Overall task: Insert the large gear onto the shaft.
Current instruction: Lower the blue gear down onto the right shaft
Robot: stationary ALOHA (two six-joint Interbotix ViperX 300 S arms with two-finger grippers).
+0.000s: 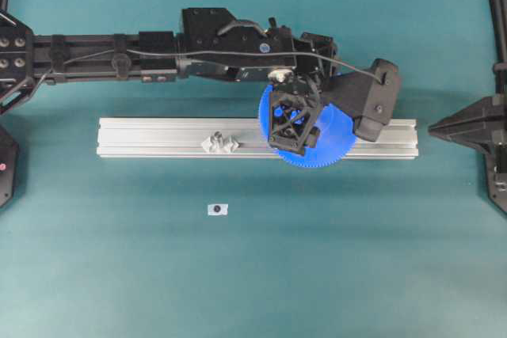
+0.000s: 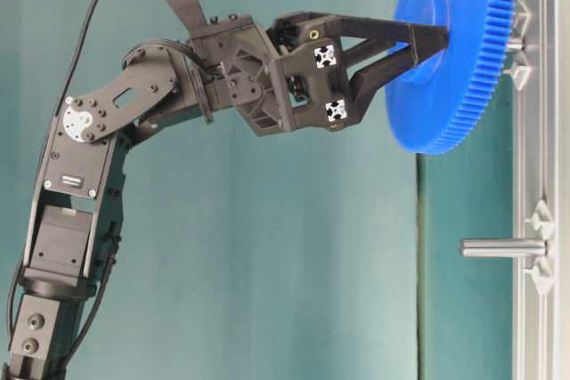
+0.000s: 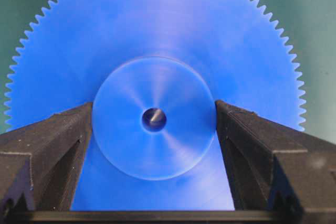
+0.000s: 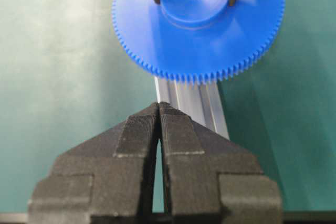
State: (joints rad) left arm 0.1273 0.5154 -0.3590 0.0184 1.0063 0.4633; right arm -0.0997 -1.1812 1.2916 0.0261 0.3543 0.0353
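Two pins stood along the rail (image 1: 158, 138) on the table (image 1: 119, 267); over the farther one hung the gear (image 3: 157, 40), hole lined up with the pin (image 3: 153, 119), tip seen through the hub from the left wrist. Judged mid-insertion: not yet seated, next a straight push along the pin, kept square. Left claw (image 2: 427, 42) spread wide, clamped on the raised hub. Right claw (image 4: 159, 116) pressed together, holding nothing, parked well apart. Spare pin (image 2: 503, 247) bare.
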